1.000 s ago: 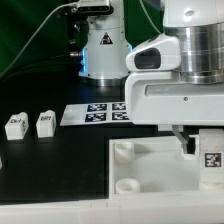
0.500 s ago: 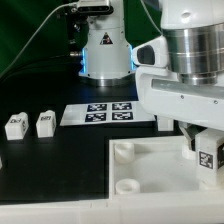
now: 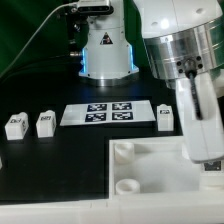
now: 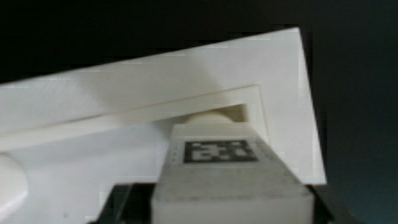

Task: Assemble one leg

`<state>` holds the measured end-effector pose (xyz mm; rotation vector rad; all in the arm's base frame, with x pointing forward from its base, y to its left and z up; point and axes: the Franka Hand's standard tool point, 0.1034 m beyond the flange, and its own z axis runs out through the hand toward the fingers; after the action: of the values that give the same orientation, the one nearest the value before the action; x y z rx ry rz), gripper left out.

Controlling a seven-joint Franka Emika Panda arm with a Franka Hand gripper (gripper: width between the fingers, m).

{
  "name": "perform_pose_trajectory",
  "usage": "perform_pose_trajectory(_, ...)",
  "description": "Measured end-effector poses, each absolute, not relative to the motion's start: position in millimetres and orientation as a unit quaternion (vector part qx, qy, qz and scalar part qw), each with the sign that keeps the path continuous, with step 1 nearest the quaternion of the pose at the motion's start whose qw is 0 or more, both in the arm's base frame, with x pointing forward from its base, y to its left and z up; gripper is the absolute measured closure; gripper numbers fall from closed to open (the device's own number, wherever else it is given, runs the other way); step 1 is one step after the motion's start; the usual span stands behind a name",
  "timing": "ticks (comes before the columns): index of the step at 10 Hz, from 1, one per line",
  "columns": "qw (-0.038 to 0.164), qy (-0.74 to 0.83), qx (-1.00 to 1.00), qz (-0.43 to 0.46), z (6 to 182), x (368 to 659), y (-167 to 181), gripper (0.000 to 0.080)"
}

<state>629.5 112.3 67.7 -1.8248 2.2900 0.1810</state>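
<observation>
White plastic, the small stubby tagged leg (image 4: pixel 217 160) sits pinched in your jaws at the big white square panel's (image 4: pixel 107 100) corner, and your wrist just turned, likely screwing it in.

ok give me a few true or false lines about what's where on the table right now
1. Two loose legs stand to the exterior view's left of the marker board. True.
2. The gripper is empty. False: it is shut on the leg.
3. The marker board lies on the white panel. False: it lies on the black table, beyond the panel.
4. The panel's two visible sockets are empty. True.
</observation>
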Motion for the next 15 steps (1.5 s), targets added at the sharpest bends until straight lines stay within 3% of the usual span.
perform_pose_trajectory(1, 0.104, 0.768, -0.628, 0.060, 67.3, 629.1, 112.3, 0.0509)
perform_pose_trajectory(2, 0.105, 0.752, -0.649, 0.058, 67.0, 628.8, 112.6, 0.0292)
perform_pose_trajectory(3, 0.109, 0.694, -0.710, 0.043, 67.2, 629.6, 114.2, 0.0195)
perform_pose_trajectory(5, 0.108, 0.542, -0.833, 0.016, 69.4, 631.0, 120.4, 0.0158)
perform_pose_trajectory(9, 0.104, 0.371, -0.923, -0.005, 68.6, 631.0, 116.9, 0.0151)
perform_pose_trajectory(11, 0.079, 0.180, -0.980, -0.012, 68.2, 634.8, 115.3, 0.0151)
perform_pose_trajectory(13, 0.076, 0.129, -0.989, -0.007, 65.7, 640.4, 117.8, 0.0151)
perform_pose_trajectory(15, 0.075, 0.147, -0.986, -0.005, 64.7, 639.6, 117.3, 0.0377)
